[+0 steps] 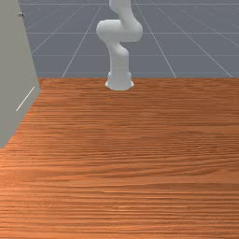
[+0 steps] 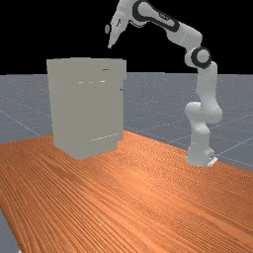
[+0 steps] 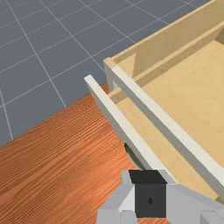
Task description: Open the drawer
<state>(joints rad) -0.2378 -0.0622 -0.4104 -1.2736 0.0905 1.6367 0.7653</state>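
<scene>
Drawer [image 3: 155, 142] part-way out, gripper [image 2: 109, 46] close to its front

Far view: cabinet [image 2: 84, 108], grey and boxy, upright on the table [image 2: 148, 207], left of centre in the frame. Its top section juts a little past the body toward the far view's right. Arm [image 2: 185, 34] based at right of frame, reaching across the top toward the far view's left. Gripper in the upper part, left of the middle, pointing down and slightly tilted, shown above the cabinet's top.

Wrist view: gripper [image 3: 148, 192] beside the drawer's pale front [image 3: 123, 124]. That front stands apart from the cabinet's front rail [image 3: 170, 131], the two running roughly alongside each other; a strip of light-wood interior lies between. Dark curved handle [image 3: 127, 149] on the outer face, just beside the gripper and partly hidden by it. Contact: cannot tell. Jaws: cannot tell whether apart or together. Beyond the cabinet and table, grey gridded floor [image 3: 39, 52].

Front view: cabinet side at the upper left, cut by the frame's edge, small fitting [image 1: 21, 14] high on it. Arm upright in the upper middle, base at the table's far edge.
</scene>
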